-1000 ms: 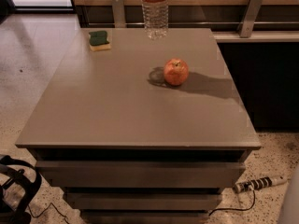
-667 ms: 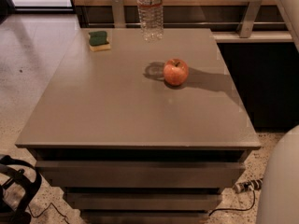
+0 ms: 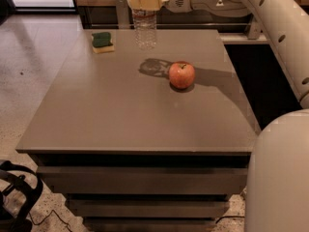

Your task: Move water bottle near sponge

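Note:
The water bottle (image 3: 145, 29) is a clear ribbed plastic bottle, held upright above the far part of the table; its cap is hidden behind the gripper. My gripper (image 3: 146, 0) is shut on the bottle's upper part, at the top middle of the camera view. The sponge (image 3: 103, 42), dark green on a yellow base, lies on the table's far left corner, to the left of the bottle and a short way from it. The bottle's shadow falls on the table beside the apple.
A red apple (image 3: 182, 75) sits on the grey table (image 3: 120, 115) right of centre. My arm (image 3: 270, 18) reaches in from the right. A metal rail runs behind the table. A black object with cables lies on the floor at bottom left.
The gripper has carried the bottle leftward toward the sponge. The arm has come further into view on the right. The apple and sponge have not moved.

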`<state>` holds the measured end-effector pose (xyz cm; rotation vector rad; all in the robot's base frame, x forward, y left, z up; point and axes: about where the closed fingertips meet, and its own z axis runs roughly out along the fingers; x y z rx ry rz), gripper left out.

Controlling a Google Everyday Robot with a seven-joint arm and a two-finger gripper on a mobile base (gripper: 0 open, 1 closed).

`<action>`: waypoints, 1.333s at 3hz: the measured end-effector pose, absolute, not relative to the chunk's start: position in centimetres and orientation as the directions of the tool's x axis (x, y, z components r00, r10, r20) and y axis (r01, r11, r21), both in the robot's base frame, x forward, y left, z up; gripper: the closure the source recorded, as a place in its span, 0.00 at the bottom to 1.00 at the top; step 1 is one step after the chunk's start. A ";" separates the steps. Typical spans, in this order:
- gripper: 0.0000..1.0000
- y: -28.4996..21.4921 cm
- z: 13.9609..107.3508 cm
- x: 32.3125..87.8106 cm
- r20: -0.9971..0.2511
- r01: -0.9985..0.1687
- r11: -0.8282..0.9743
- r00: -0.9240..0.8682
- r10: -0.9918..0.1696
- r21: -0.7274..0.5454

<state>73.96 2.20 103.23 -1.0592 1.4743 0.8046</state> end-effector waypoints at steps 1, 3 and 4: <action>1.00 3.5 101.4 75.7 -0.985 -0.933 0.355 -0.007 -0.172 -0.055; 1.00 3.9 98.4 79.3 -0.989 -0.930 0.356 0.050 -0.140 -0.097; 1.00 3.4 96.7 81.1 -0.981 -0.910 0.390 0.080 -0.175 -0.144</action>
